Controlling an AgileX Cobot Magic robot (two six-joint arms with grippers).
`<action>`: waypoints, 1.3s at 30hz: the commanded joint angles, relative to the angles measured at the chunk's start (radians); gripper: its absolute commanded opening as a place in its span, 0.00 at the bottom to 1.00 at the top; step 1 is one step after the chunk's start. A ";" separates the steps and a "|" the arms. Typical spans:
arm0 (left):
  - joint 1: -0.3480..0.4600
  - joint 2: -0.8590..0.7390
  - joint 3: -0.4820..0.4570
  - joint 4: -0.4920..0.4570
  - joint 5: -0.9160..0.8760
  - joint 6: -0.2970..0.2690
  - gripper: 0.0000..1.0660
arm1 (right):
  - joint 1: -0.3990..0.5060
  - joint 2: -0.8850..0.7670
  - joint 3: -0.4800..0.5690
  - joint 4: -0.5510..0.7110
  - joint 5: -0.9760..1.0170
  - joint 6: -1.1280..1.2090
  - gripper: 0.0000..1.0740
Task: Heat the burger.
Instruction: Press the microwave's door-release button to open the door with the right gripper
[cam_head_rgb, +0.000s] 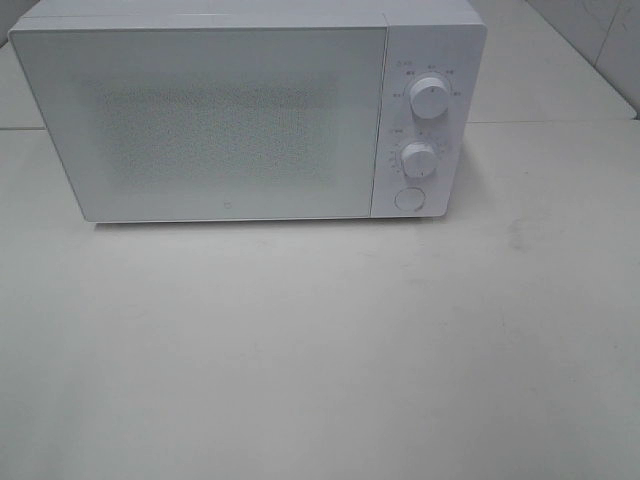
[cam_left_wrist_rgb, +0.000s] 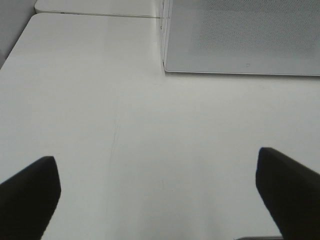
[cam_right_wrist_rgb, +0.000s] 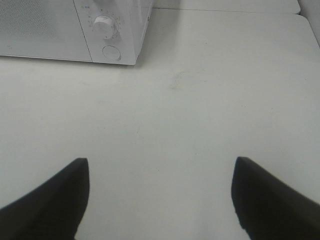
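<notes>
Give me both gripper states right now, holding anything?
Left gripper: open wide, holding nothing.
Right gripper: open wide, holding nothing.

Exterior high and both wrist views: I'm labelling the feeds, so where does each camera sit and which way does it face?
Exterior high: mounted high, looking down at the closed white microwave on the white table; no arm shows.
Left wrist: on the left arm, facing across the table to the microwave's door side; the open left end effector shows.
Right wrist: on the right arm, facing the microwave's knob panel; the open right end effector shows.
Shared: all three see the microwave and table.
</notes>
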 joint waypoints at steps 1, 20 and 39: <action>0.001 -0.006 0.001 -0.001 -0.007 0.002 0.95 | -0.007 -0.084 0.047 -0.009 0.008 -0.006 0.71; 0.001 -0.006 0.001 -0.001 -0.007 0.002 0.95 | -0.007 -0.154 0.047 -0.007 0.008 -0.001 0.70; 0.001 -0.006 0.001 -0.001 -0.007 0.002 0.95 | -0.004 0.198 0.005 -0.005 -0.363 -0.002 0.70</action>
